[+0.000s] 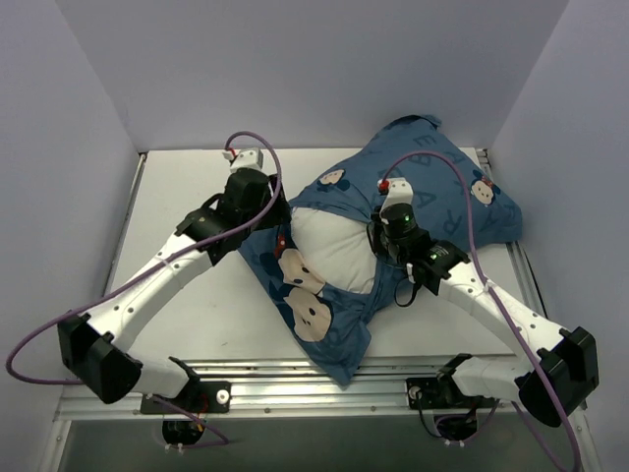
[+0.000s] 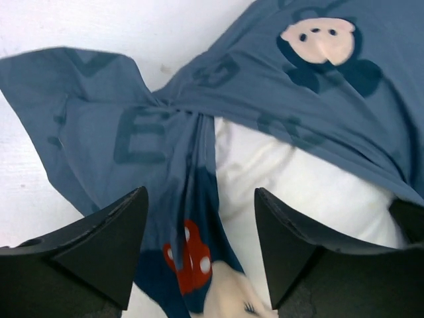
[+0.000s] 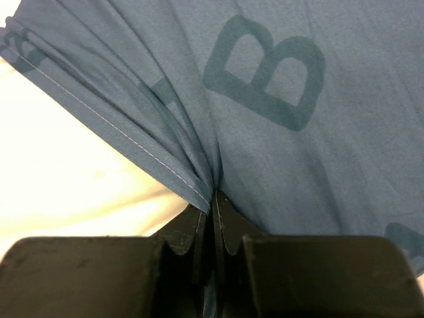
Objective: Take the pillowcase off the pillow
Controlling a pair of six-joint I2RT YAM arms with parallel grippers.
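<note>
Two claws are at the pillowcase (image 1: 432,187) on the table (image 1: 197,295). The right claw (image 3: 213,199) pinches it tight. The left claw (image 2: 200,199) is wide open, right above its bunched part. The white pillow (image 1: 334,246) shows between them.

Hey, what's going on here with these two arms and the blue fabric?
Two robot arms are working a blue pillowcase off a white pillow on the table. The right gripper is shut on a bunched fold of the pillowcase. The left gripper is open above a twisted part of the case, holding nothing. Part of the pillow shows bare, but the case is not off yet.
</note>
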